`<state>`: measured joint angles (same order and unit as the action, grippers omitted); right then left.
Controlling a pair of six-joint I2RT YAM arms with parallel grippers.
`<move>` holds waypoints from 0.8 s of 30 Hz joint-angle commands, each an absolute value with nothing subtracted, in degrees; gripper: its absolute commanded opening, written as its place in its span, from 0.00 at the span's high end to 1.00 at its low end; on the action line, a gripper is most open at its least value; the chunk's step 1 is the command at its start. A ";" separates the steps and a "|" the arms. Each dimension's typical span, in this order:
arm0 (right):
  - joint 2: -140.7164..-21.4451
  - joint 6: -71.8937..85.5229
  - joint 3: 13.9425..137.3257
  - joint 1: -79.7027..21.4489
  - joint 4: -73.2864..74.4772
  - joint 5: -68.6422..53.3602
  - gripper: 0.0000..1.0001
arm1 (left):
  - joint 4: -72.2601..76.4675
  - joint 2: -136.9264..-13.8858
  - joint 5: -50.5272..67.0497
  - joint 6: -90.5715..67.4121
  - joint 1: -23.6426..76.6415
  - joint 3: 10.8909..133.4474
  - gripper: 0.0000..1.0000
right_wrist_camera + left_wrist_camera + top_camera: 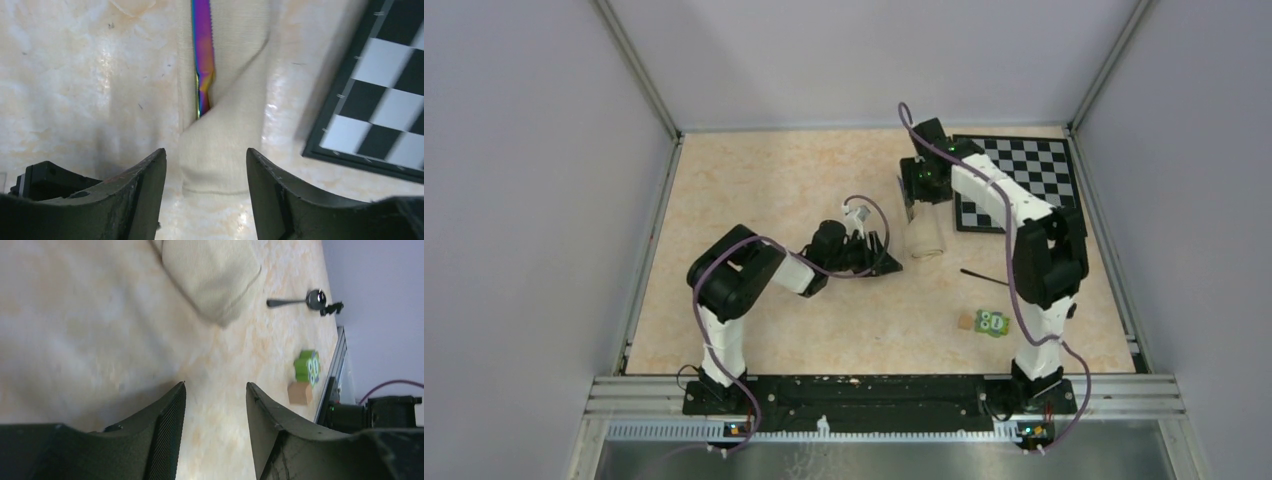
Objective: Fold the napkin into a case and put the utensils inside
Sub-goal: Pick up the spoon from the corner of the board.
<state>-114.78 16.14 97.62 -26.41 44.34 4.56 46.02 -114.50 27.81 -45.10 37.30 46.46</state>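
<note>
Surface: speckled tan tabletop (764, 190), glossy patches in the wrist views, boxed in by plain grey walls (524, 200) on three sides with aluminium posts (639, 70) at the back corners and a slotted metal rail (884, 395) along the near edge where both bases are bolted. Case (927, 240) is a narrow folded strip of cream cloth, mid-table, slightly right of centre, just left of the chessboard (1024, 175) in the far right corner, not touching it. Knife (203, 50), iridescent purple-blue, is tucked in the case's fold with the blade showing along the slit. Right gripper (206, 170) hangs over the far end of the case, jaws apart and straddling the cloth end, not clamped on anything. Left gripper (215, 405) sits low near the case's near-left side, jaws apart, only bare tabletop between them, apart from the cloth. Spoon (984, 276), dark, lies on the table right of the case, outside it, beside the right arm. A black knob (331, 307) is just past the spoon bowl in the left wrist view. Green block (993, 322) with white dots and a small tan block (965, 322) touch each other near-right, well apart from the case.
</note>
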 commanded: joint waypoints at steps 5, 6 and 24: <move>-82.37 24.06 78.97 -26.40 43.68 20.23 0.33 | 35.99 -96.64 29.69 -41.88 36.93 34.34 0.40; -78.11 26.22 74.57 -25.87 42.84 20.90 0.32 | 34.38 -94.10 30.10 -41.25 36.92 34.07 0.39; -67.29 81.79 48.87 2.08 52.76 11.34 0.24 | 8.71 -66.88 22.52 -28.16 36.13 37.99 0.26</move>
<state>-63.61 71.13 46.98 -0.43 52.16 11.11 12.23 -69.41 24.23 -31.03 36.51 36.75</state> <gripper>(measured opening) 0.777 0.738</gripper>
